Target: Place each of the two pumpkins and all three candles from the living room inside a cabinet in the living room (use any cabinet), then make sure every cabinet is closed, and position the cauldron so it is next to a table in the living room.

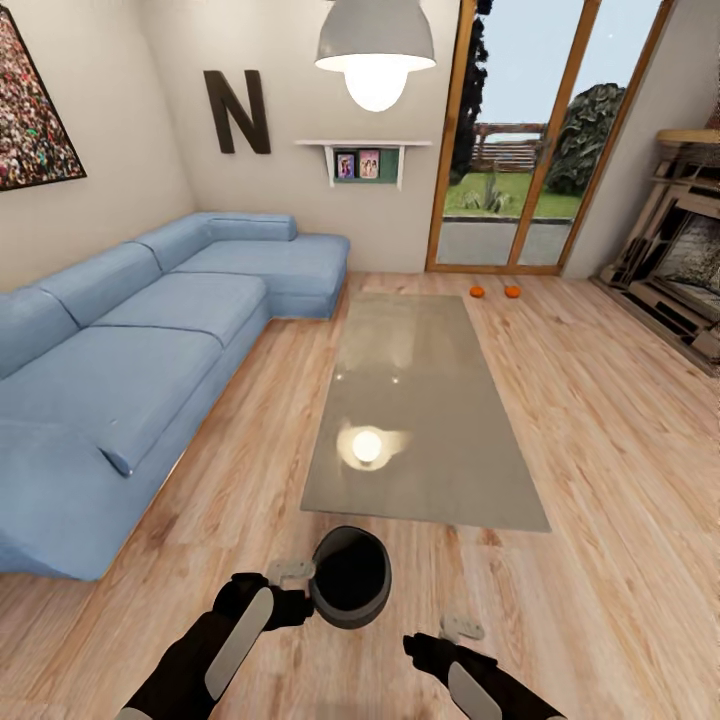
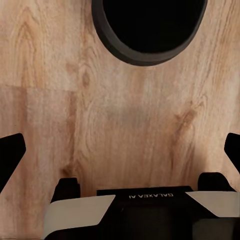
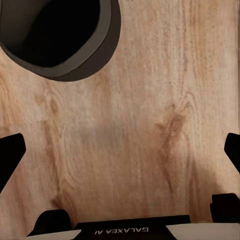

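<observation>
Directly ahead of the two claws, one black cauldron (image 1: 350,577) sits on the wooden floor (image 1: 600,420), its wide mouth facing up. The left claw (image 1: 291,571) is just beside the pot's rim, on the sofa side; in the left wrist view its two dark fingertips (image 2: 11,155) stand far apart at the frame's edges with bare floor between them, so it is wide and holds nothing, and the cauldron (image 2: 150,30) lies just beyond the tips. The right claw (image 1: 461,627) hangs near the pot on the other side, a little apart from it; its fingertips (image 3: 10,155) are likewise spread wide over plain floorboards, gripping nothing, with the cauldron (image 3: 60,37) beyond and off to one side.

Past the cauldron, farther from both claws, is one low coffee table (image 1: 420,400) with a glossy grey top; the pot lies near its closest short edge without touching it. Well beyond the table's far end, two orange pumpkins (image 1: 477,292) rest on the floor close together before the glass doors (image 1: 520,150). One long blue sectional sofa (image 1: 130,370) runs along the left claw's side of the room, and one pendant lamp (image 1: 375,50) hangs overhead.
</observation>
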Robot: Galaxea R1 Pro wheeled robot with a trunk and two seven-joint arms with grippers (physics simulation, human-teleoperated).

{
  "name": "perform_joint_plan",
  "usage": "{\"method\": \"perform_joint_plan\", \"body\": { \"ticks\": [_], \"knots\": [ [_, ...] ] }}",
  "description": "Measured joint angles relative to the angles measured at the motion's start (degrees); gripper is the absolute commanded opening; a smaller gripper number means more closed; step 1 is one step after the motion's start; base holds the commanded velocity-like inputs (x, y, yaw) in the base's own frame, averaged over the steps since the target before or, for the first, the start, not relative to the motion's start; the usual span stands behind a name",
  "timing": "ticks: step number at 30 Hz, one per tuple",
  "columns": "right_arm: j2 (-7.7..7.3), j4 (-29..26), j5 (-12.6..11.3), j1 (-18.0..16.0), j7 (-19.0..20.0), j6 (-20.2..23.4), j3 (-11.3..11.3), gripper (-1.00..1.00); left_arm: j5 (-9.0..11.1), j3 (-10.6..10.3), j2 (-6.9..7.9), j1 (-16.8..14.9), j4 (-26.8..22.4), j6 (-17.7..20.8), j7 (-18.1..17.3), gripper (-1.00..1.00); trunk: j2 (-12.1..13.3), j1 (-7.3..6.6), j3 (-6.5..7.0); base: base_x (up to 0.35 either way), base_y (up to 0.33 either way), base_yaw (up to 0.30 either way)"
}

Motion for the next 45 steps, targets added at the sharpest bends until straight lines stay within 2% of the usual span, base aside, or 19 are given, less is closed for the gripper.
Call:
{"method": "perform_joint_plan", "body": {
  "ticks": [8, 10, 14, 17, 22, 27, 29, 30, 33, 37, 41, 43, 45],
  "knots": [
    [0.07, 3.51, 0.13, 0.00, 0.07, -5.26, 0.08, 1.00, -0.11, 0.09, 0.16, 0.00, 1.10, -0.11, 0.16, 1.00, 3.21, -1.76, 1.44, -0.291, 0.000, 0.000],
    [0.02, 4.00, 0.20, 0.00, 0.51, -5.92, 0.03, 1.00, -0.11, 0.17, 0.22, 0.00, 3.51, -0.36, 0.31, 1.00, 4.01, -2.20, 1.79, -0.282, 0.000, 0.000],
    [-0.01, 5.21, 0.14, 0.00, 2.35, -6.69, 0.01, 1.00, -0.32, 0.26, 0.71, 0.01, 11.86, -2.87, 0.41, 1.00, 5.62, -3.08, 2.51, -0.235, 0.000, 0.000],
    [0.05, 6.68, 0.13, 0.00, 3.10, -6.88, 0.02, 1.00, -0.46, 0.40, 0.98, 0.01, 18.65, -8.19, 0.37, 1.00, 6.82, -3.75, 3.05, -0.137, 0.000, 0.000],
    [0.35, 10.92, 0.44, 0.00, 3.25, -9.73, 0.07, 1.00, -0.86, 0.19, 1.06, 0.01, 34.40, -21.13, 0.00, 1.00, 8.83, -4.86, 3.95, -0.032, 0.000, 0.000],
    [0.02, 15.21, -0.03, -0.01, 3.22, -13.94, 0.08, 1.00, -0.62, -0.30, 1.22, 0.19, 41.35, -28.53, -0.30, 1.00, 10.83, -5.96, 4.85, -0.002, 0.000, 0.000],
    [0.13, 17.65, -0.46, -0.07, 3.22, -16.74, 0.05, 1.00, -0.53, -0.33, 1.07, 0.22, 44.74, -32.78, -0.36, 1.00, 11.63, -6.40, 5.21, 0.000, 0.000, 0.000],
    [0.26, 19.04, -0.62, -0.17, 3.21, -18.91, 0.02, 1.00, -0.41, -0.33, 0.89, 0.24, 47.00, -36.23, -0.37, 1.00, 12.03, -6.62, 5.38, 0.000, 0.000, 0.000],
    [0.40, 20.17, -0.79, -0.25, 3.17, -21.35, 0.00, 1.00, -0.25, -0.36, 0.79, 0.43, 49.79, -40.30, -0.51, 1.00, 13.24, -7.28, 5.93, 0.000, 0.000, 0.000],
    [0.36, 20.69, -0.91, -0.14, 3.16, -23.01, -0.18, 1.00, -0.25, -0.38, 0.77, 0.72, 52.39, -42.42, -0.94, 1.00, 14.84, -8.16, 6.64, 0.000, 0.000, 0.000],
    [0.35, 22.85, -1.00, 0.27, 3.14, -25.18, -0.34, 1.00, -0.42, -0.35, 1.10, 1.23, 55.23, -46.40, -6.46, 1.00, 16.45, -9.04, 7.36, 0.000, 0.000, 0.000],
    [0.38, 24.27, -1.01, 0.78, 2.98, -25.98, -0.34, 1.00, -0.46, -0.28, 1.24, 2.44, 57.22, -48.45, -9.80, 1.00, 17.25, -9.48, 7.72, 0.000, 0.000, 0.000],
    [0.39, 24.86, -1.12, 2.28, 2.97, -27.19, -0.39, 1.00, -0.53, -0.30, 1.26, 4.18, 58.04, -49.87, -11.39, 1.00, 18.05, -9.92, 8.07, 0.000, 0.000, 0.000]
  ]
}}
